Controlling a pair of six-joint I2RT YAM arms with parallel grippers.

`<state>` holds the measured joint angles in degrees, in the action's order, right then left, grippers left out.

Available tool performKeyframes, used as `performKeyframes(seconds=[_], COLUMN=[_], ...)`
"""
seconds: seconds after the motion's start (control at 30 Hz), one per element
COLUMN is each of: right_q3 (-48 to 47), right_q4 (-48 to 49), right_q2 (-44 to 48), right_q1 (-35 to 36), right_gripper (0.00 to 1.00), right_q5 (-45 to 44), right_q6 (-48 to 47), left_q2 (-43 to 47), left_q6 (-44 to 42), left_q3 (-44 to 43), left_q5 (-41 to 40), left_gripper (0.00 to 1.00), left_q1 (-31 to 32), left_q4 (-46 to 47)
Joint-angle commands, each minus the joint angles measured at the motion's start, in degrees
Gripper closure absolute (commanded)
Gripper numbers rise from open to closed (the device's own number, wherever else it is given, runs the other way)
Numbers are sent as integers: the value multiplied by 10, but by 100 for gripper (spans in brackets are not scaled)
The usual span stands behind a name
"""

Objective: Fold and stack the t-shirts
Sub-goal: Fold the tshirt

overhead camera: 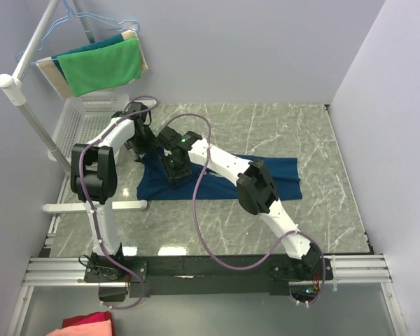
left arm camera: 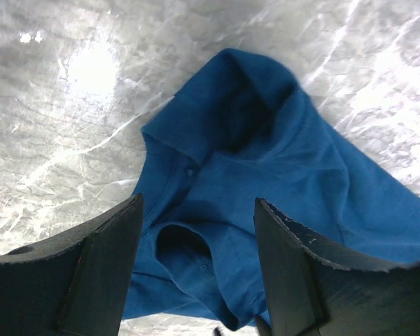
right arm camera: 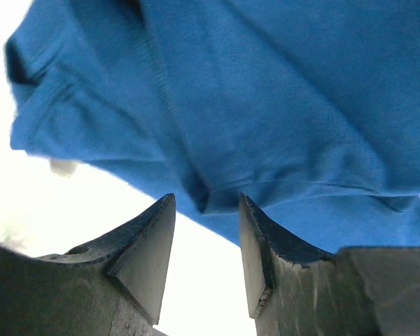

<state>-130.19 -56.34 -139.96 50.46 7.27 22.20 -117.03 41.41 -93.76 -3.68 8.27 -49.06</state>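
One navy blue polo shirt lies spread on the marble table, its print hidden. Its left end is bunched under both grippers. My left gripper is open over the rumpled upper-left corner; in the left wrist view a sleeve opening lies between the fingers. My right gripper is open just beside it; in the right wrist view the shirt's hem fold sits at the fingertips, apart from them.
A white basket stands at the back left under a rack with a green cloth on a hanger. A red/pink cloth lies below the table's near left edge. Walls close in the back and right.
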Motion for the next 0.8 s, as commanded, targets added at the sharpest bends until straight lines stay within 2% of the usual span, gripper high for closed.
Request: performKeyframes(seconds=[0.0, 0.07, 0.17, 0.3, 0.4, 0.43, 0.57, 0.63, 0.77], right_q3=[-9, 5, 20, 23, 38, 48, 49, 44, 42], right_q4=[1, 9, 21, 22, 30, 32, 31, 23, 10], right_q2=[-11, -14, -20, -25, -13, -8, 10, 14, 37], right_q1=[-4, -4, -4, -3, 0, -1, 3, 5, 10], right_gripper=[51, 52, 53, 58, 67, 77, 94, 99, 100], right_q5=[-72, -130, -168, -170, -159, -157, -156, -158, -161], right_q6=[0, 1, 0, 1, 10, 12, 13, 14, 14], left_q2=[23, 23, 27, 25, 28, 28, 23, 21, 15], left_q6=[-1, -2, -6, -12, -11, -11, -10, -8, -5], left_q3=[10, 14, 16, 16, 18, 18, 17, 16, 13], left_q5=[32, 32, 41, 42, 43, 44, 42, 39, 39], left_gripper=[30, 30, 30, 30, 30, 31, 31, 31, 31], left_q1=[-7, -13, -17, -22, -26, -26, -29, -30, -31], left_q4=[11, 13, 16, 16, 18, 19, 21, 19, 22])
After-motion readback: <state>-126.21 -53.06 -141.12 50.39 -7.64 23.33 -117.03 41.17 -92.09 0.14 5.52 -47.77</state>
